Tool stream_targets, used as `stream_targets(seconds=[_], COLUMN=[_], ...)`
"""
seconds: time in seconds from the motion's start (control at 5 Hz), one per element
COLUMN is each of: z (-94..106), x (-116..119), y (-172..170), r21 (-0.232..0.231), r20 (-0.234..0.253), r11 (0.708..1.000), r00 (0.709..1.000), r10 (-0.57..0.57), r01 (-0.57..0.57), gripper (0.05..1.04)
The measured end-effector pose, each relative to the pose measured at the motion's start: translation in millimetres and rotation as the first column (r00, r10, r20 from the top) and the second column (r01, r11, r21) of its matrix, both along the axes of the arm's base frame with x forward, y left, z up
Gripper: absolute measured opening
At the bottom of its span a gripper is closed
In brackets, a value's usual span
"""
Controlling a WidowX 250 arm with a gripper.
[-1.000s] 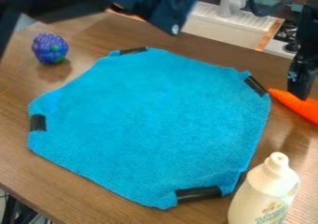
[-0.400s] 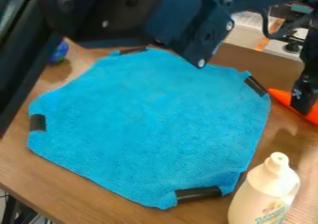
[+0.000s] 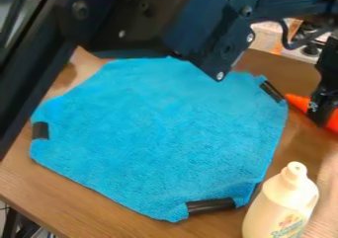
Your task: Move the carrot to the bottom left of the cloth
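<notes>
Black gripper (image 3: 320, 114) at orange carrot (image 3: 298, 101), contact unclear

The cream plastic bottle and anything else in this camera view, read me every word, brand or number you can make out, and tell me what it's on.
Label on the cream plastic bottle: print too small to read.
No other readable text.

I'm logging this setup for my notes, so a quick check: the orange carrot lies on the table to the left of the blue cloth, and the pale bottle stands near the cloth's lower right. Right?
Not quite: in the camera view, the orange carrot lies on the table to the right of the blue cloth, not left.
</notes>
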State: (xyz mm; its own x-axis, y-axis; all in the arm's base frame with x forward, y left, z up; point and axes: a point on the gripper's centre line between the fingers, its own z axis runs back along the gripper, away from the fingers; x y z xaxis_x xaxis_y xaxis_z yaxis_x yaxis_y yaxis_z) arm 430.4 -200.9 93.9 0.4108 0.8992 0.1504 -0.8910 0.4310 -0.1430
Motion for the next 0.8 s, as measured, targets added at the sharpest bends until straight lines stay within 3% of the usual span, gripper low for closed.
stream_targets(seconds=[0.2,0.4,0.6,0.8], z=[-5.5,-3.8,13.6,53.8], x=[-4.4,-8.8,-8.0,-6.5], y=[1.6,2.3,6.3,16.9], r21=[0.010,-0.007,-0.056,-0.150], r20=[-0.004,-0.010,0.022,0.105], r11=[1.000,1.000,0.997,0.977], r00=[1.000,1.000,0.999,0.985], r10=[-0.016,-0.023,-0.050,-0.139], r01=[0.016,0.023,0.051,0.154], gripper=[0.529,0.529,0.529,0.529])
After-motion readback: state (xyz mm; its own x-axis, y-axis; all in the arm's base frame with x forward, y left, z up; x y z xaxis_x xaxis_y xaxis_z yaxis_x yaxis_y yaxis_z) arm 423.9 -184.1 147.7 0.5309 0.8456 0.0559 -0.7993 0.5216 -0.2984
